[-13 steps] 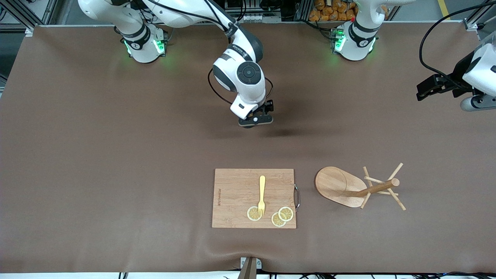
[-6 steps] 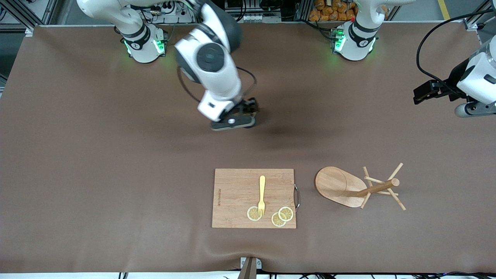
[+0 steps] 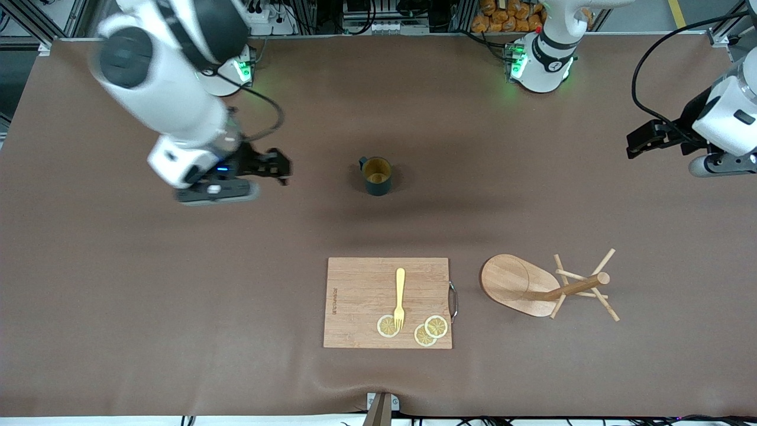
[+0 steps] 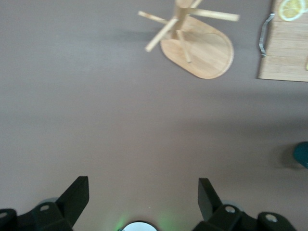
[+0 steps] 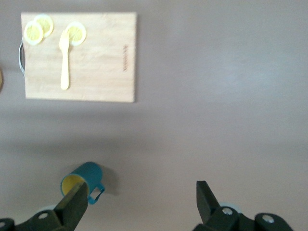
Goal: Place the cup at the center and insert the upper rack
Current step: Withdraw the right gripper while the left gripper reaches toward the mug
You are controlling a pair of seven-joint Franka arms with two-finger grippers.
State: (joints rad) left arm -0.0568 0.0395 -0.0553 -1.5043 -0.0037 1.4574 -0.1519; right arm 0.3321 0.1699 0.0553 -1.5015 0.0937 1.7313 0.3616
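Observation:
The dark teal cup (image 3: 376, 176) stands upright at the middle of the table, its yellowish inside showing. It also shows in the right wrist view (image 5: 84, 176) and at the edge of the left wrist view (image 4: 303, 155). My right gripper (image 3: 279, 168) is open and empty, over bare table toward the right arm's end, apart from the cup; its jaws stand wide in its wrist view (image 5: 139, 202). The wooden mug tree (image 3: 547, 287) rests with its oval base flat, nearer the front camera than the cup; it also shows in the left wrist view (image 4: 197, 45). My left gripper (image 3: 634, 144) waits open over the left arm's end (image 4: 142, 197).
A rectangular cutting board (image 3: 361, 296) lies between the cup and the table's front edge, beside the mug tree. It carries a yellow fork (image 3: 400, 296) and three lemon slices (image 3: 429, 330). A metal handle (image 3: 453, 300) sits on its side facing the tree.
My right gripper has let go of the cup and swung away toward the right arm's end, uncovering the cup at the table's middle. The left gripper shifted only slightly.

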